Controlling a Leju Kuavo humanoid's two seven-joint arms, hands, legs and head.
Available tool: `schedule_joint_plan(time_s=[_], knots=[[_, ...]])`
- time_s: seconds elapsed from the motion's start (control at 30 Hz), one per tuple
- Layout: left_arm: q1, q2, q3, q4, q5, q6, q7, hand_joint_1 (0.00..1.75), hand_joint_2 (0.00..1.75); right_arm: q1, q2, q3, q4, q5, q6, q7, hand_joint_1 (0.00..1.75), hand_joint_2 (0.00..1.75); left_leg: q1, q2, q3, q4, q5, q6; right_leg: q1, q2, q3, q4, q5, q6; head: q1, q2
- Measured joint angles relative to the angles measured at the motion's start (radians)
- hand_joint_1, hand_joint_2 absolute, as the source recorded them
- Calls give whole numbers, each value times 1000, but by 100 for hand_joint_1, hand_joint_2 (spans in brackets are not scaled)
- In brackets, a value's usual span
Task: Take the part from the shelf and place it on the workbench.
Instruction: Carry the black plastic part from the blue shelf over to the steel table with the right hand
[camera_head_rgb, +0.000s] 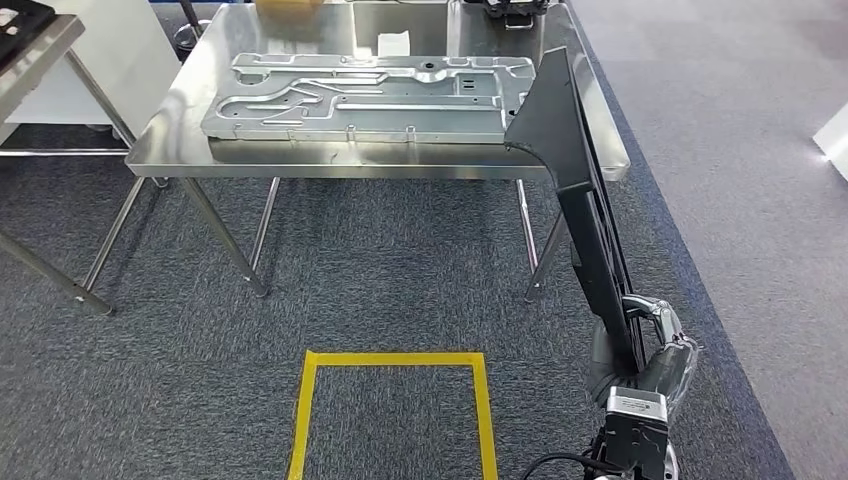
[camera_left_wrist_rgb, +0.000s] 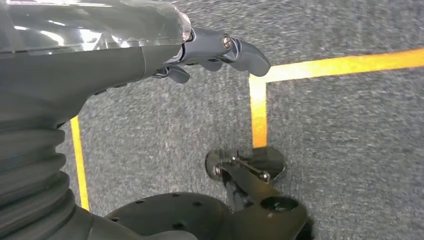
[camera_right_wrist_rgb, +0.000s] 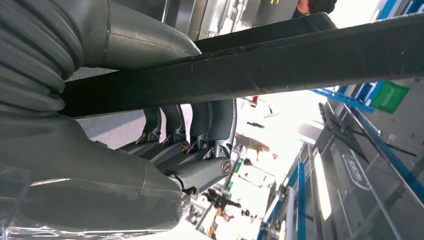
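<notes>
Fingers (camera_right_wrist_rgb: 200, 130) of the right robot hand (camera_head_rgb: 655, 345) wrap the lower end of the black part (camera_head_rgb: 580, 180), carried on edge so its long body rises clear of the floor toward the worktop (camera_head_rgb: 170, 135). The left robot hand (camera_left_wrist_rgb: 210, 50) hangs loosely open and holds nothing. Farther off, a stamped metal panel (camera_head_rgb: 370, 95) lies flat across the worktop, leaving little room.

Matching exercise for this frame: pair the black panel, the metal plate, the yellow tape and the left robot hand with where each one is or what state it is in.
1. black panel
2. metal plate
3. yellow tape
4. left robot hand

a. lying flat on the steel table
b. holding nothing, above the carpet
c. held by the right robot hand
d. stuck on the carpet as a square outline

Pairs: 1-c, 2-a, 3-d, 4-b
</notes>
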Motion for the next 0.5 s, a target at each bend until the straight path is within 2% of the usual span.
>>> schedule_joint_plan(time_s=[0.07,0.13,0.17,0.2,0.27,0.3,0.33,0.37,0.4,0.47,0.5], knots=[[-2,0,2,0,0,-4,1,0,175,0,-4,7,0,-1,0,0,175,175,-2,-21,14,-40,7,9,-1,19,-8,3,3,14,0,0],[-6,0,3,0,-1,-8,3,0,175,0,-7,9,0,-1,0,0,175,175,-4,0,15,-45,14,23,-4,31,-14,1,7,28,1,0],[-7,0,3,0,-4,-9,5,0,175,0,-10,9,0,-1,0,0,175,175,-3,11,16,-50,19,31,-3,16,-18,7,2,33,1,0],[-7,0,3,0,-6,-9,7,0,175,-1,-12,9,0,-1,0,0,175,175,-1,22,16,-55,23,39,-2,-10,-30,30,-14,37,3,0],[-5,0,3,0,-12,-8,14,0,175,-5,-16,11,0,-1,0,0,175,175,-2,43,13,-60,28,49,1,-71,-81,136,-78,43,6,0],[-4,0,3,0,-14,-8,18,0,175,-6,-18,12,0,-1,0,0,175,175,-4,52,10,-59,28,50,0,-84,-114,204,-110,45,7,0],[-3,0,3,0,-15,-7,22,0,175,-7,-19,13,1,-1,0,0,175,175,-6,61,8,-59,28,51,-1,-90,-137,257,-128,47,7,0],[-2,0,3,0,-16,-6,25,0,175,-6,-20,13,1,-1,0,0,175,175,-7,69,7,-58,28,51,-1,-92,-144,278,-128,47,7,0],[-2,0,3,0,-17,-6,27,0,175,-6,-20,14,1,-1,0,0,175,175,-7,74,8,-58,28,50,-1,-93,-131,259,-109,46,7,0],[-4,-1,3,0,-18,-6,29,0,175,-6,-21,16,2,-1,0,0,175,175,-8,81,10,-57,27,48,1,-100,-56,127,-47,38,7,0],[-5,-1,3,0,-19,-6,29,0,175,-6,-21,17,2,-1,0,0,175,175,-10,83,10,-55,25,45,4,-106,-19,60,-25,32,6,0]])
